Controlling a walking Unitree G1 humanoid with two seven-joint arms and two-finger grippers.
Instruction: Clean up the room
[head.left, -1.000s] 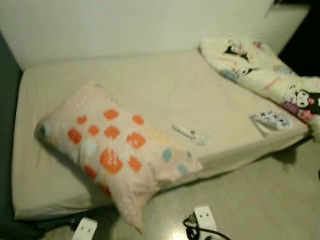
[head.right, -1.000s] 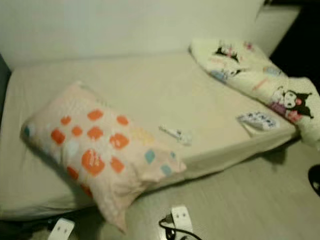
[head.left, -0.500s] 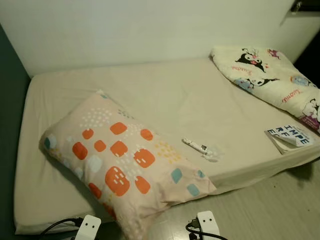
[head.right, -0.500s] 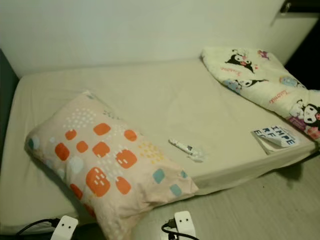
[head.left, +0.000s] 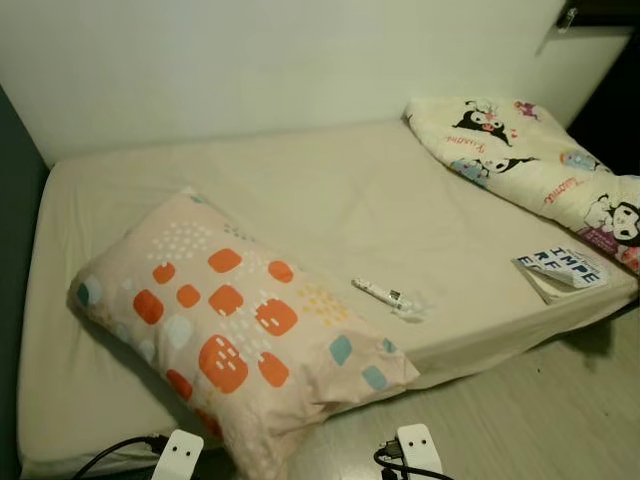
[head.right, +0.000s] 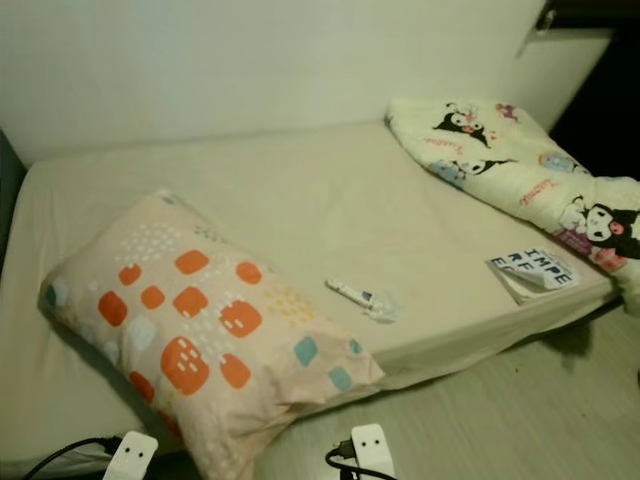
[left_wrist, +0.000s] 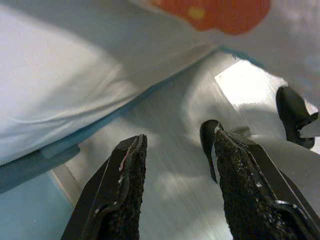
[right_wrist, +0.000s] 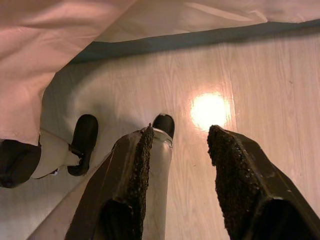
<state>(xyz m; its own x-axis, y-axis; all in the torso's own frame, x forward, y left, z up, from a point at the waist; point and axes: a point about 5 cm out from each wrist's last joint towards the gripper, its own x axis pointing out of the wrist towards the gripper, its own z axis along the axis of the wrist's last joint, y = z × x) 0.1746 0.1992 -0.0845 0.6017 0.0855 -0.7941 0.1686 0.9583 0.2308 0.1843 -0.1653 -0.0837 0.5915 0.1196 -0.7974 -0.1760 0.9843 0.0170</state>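
Bed clutter ahead, both tools idle over the floor.

I see a small white tube (head.left: 384, 294) on the bed (head.left: 330, 190) centre, pillow (head.left: 235, 325) at its 8 o'clock overhanging the edge, booklet (head.left: 562, 270) at 3, cartoon blanket (head.left: 530, 160) at 2. Left tool (left_wrist: 175, 165) and right tool (right_wrist: 175, 150) hang parted, gripping nothing, above the wooden floor (right_wrist: 255, 75).

Spotted pillow (head.left: 235, 330) lies on the bed (head.left: 330, 190), a small tube (head.left: 385, 295) beside it, cartoon blanket (head.left: 530, 160) and booklet (head.left: 562, 270) further right.
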